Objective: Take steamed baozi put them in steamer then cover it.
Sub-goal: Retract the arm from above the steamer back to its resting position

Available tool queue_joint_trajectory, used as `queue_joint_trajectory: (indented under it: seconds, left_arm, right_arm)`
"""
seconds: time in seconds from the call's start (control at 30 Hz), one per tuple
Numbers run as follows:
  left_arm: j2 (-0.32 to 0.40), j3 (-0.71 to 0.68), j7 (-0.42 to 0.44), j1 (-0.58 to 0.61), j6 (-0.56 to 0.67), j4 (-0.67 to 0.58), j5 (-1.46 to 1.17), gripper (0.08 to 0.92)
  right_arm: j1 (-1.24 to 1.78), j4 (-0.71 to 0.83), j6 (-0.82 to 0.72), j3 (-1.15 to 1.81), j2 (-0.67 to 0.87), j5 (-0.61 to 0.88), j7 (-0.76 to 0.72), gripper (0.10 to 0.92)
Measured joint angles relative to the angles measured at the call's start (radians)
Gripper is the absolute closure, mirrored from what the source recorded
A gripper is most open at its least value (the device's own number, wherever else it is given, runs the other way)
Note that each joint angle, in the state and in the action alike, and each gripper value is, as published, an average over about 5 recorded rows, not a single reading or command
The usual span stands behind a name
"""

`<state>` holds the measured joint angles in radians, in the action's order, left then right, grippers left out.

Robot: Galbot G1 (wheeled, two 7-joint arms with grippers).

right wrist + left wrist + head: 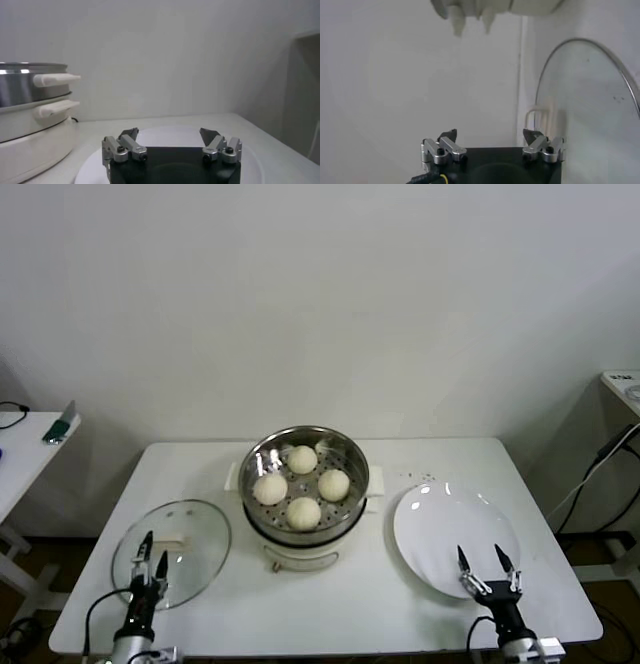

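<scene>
Our left gripper (153, 559) and right gripper (484, 561): black pointed fingertips on silver metal links with dark screw heads, mounted on black box bodies. We see a black and yellow cable at the left wrist base.

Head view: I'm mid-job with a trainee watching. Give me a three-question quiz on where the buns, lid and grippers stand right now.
1. True or false: the plate holds a bun.
2. How many buns lie in the steamer?
3. Multiple choice: the lid is A) on the steamer, B) flat on the table to the steamer's left, C) held in the right gripper.

Key:
1. False; the plate is bare.
2. Four.
3. B; it lies by the left gripper, which is open and holds nothing. The right gripper is open too, over the plate's near edge.
</scene>
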<state>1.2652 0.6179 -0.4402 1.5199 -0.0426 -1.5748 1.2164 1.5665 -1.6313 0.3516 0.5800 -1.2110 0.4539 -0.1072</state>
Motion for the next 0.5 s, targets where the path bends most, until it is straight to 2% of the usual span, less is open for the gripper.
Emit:
queue_joint_trajectory:
  seconds: [0.33,0.5]
  left_arm:
    - [-0.024,-0.024,0.002,-0.121,-0.017,0.129,0.033,0.189]
    - [-0.034,-0.029,0.007,-0.155,-0.010,0.171,0.038,0.310]
  right_arm:
    - [0.026,0.001,0.025,0.019,-0.026,-0.006,0.002,0.203]
    - [0.031,0.001,0.037,0.027,-0.034,-0.007,0.002,0.203]
